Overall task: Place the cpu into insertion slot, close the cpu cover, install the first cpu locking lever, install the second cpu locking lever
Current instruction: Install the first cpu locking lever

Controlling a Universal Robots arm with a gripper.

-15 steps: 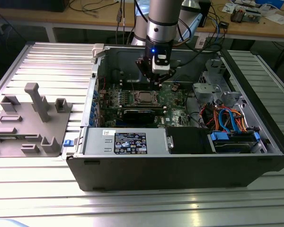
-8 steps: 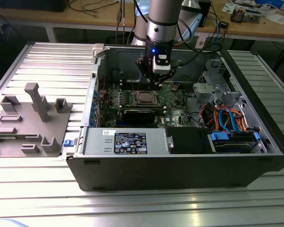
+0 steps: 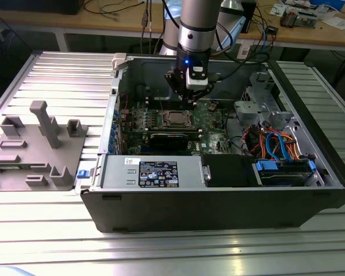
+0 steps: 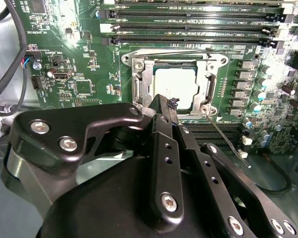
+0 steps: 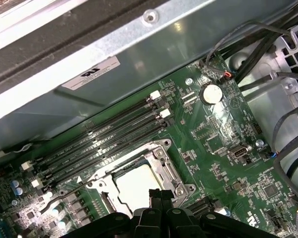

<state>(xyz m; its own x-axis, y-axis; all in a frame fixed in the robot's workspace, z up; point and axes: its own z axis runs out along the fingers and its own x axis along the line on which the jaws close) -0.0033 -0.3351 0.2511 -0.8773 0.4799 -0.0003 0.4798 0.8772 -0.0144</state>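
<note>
One arm reaches into one open computer case (image 3: 230, 201) standing on a ribbed metal table (image 3: 63, 80). Its gripper (image 4: 165, 106) hangs just above the insertion slot (image 4: 139, 84) on the green circuit board (image 5: 223, 144). The black fingers (image 4: 164, 144) lie pressed together, with nothing between them.

One cpu (image 4: 176, 89) lies flat in the slot, its silvery top showing through the window of the cpu cover (image 4: 208, 84), which lies closed over it. Two thin wire locking levers show in the second wrist view: one (image 4: 188, 52) runs along the far edge of the cover, the other (image 4: 223, 136) angles away from a corner over the board.

Four long memory slots (image 5: 109, 134) run side by side next to the socket in the first wrist view, and one round coin battery (image 5: 211, 92) sits near the board's edge.

One white label (image 5: 92, 73) is stuck to the case wall and one dark label (image 3: 158, 173) to the grey power supply box (image 3: 152, 172); their print is too small to read. One grey fixture block (image 3: 37, 149) stands on the table at the exterior view's left.
</note>
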